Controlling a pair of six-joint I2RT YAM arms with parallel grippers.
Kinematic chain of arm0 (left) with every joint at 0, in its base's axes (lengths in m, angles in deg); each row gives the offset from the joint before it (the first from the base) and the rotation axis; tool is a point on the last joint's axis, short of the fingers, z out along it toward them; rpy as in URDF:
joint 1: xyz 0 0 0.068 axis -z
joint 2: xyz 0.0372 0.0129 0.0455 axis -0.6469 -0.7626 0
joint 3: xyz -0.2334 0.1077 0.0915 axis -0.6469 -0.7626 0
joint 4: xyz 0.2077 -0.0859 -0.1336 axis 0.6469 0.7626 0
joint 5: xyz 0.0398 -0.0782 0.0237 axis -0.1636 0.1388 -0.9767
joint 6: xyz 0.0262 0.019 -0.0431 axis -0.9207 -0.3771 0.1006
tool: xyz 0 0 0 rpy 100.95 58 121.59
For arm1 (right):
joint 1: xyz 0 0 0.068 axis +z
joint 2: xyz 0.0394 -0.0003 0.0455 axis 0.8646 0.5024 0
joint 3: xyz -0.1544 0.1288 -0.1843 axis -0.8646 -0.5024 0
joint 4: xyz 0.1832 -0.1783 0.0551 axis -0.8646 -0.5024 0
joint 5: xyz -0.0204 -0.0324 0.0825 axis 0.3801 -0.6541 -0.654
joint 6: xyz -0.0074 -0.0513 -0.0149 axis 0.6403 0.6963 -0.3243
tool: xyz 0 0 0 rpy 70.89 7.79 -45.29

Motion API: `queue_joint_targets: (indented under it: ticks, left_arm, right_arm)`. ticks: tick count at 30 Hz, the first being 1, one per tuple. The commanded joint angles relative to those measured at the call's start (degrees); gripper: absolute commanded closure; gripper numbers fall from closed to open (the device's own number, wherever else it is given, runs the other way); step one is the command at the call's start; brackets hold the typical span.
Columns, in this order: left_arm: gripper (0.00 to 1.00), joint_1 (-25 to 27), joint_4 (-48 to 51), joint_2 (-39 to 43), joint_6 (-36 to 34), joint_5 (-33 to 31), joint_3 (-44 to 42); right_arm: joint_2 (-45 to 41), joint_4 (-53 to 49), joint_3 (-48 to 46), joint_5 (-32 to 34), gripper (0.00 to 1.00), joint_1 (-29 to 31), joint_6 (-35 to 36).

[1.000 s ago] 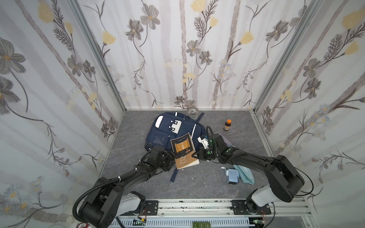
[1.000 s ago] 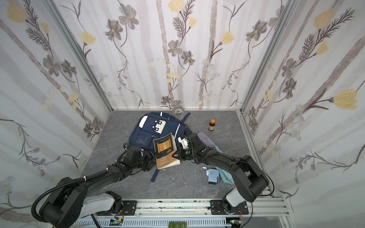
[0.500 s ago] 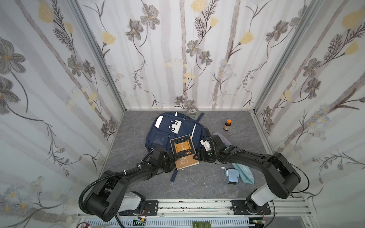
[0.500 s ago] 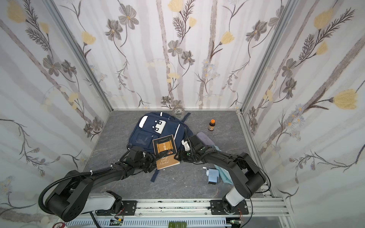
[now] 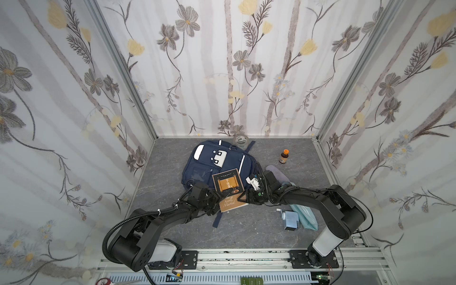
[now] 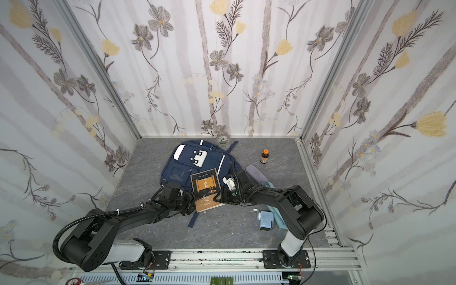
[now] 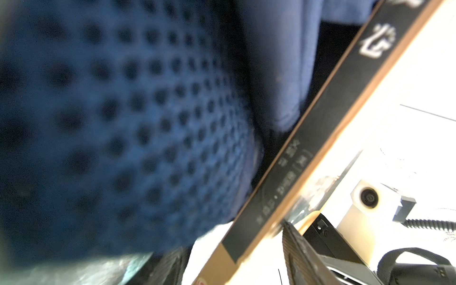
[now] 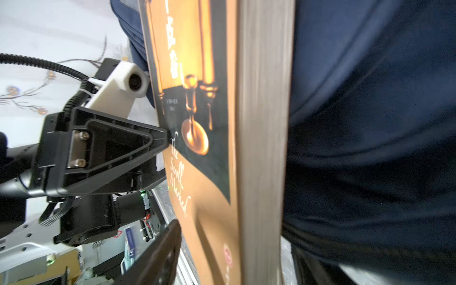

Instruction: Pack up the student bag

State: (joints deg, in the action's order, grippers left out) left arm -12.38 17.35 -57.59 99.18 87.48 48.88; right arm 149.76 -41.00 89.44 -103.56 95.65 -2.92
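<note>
Near the right edge of the worktop [image 5: 246,229]: box [image 5: 291,218] and pouch [image 5: 304,217], untouched, well apart from both fingertips. Step in hand, as judged: steadying the book [image 5: 228,191] from both sides for feeding into the bag [image 5: 204,170]. Advice: keep it level, lift the near end clear of the strap [image 5: 218,218], find the opening first (not visible here), slide in without dragging fabric. Left gripper [image 5: 218,199]: jaws parted to about the book's thickness, spine between them, one finger [image 8: 138,145] tip-on to the cover; read as a grip. Right gripper [image 5: 244,196]: at the opposite page edge, one finger [image 8: 160,251] just beside the cover, its mate partly visible on the other side; clamped or loose, cannot tell. Bag: flat, front up, mid-worktop toward the far edge, book overlapping its near end. Beyond: bottle [image 5: 284,156] far right, tape [image 5: 240,141] just beside the bag's far end.
</note>
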Motion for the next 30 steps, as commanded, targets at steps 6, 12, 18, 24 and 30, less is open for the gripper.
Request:
queue_joint_targets:
  ticks: [6,12,18,24,30]
  left_arm:
    - [0.38,0.0,7.3,7.0,-0.6,-2.8,1.6]
    - [0.32,-0.5,26.1,17.2,-9.8,-9.4,8.8]
    - [0.26,-1.3,47.0,20.8,-28.7,-17.7,27.0]
    - [0.21,-1.3,46.9,19.7,-39.8,-12.5,42.2]
    - [0.16,-1.2,27.1,19.3,-38.0,6.6,45.7]
  right_arm:
    - [-1.8,11.4,-3.2,-8.5,0.74,-1.0,-2.8]
    - [-7.4,6.6,-2.6,-9.3,0.93,-1.0,-1.0]
    - [-18.8,-11.3,6.1,-3.8,1.0,-0.9,9.3]
    - [-31.3,-27.2,15.8,8.3,1.0,-1.1,24.3]
    - [-44.2,-23.0,15.8,8.4,1.0,-1.3,31.4]
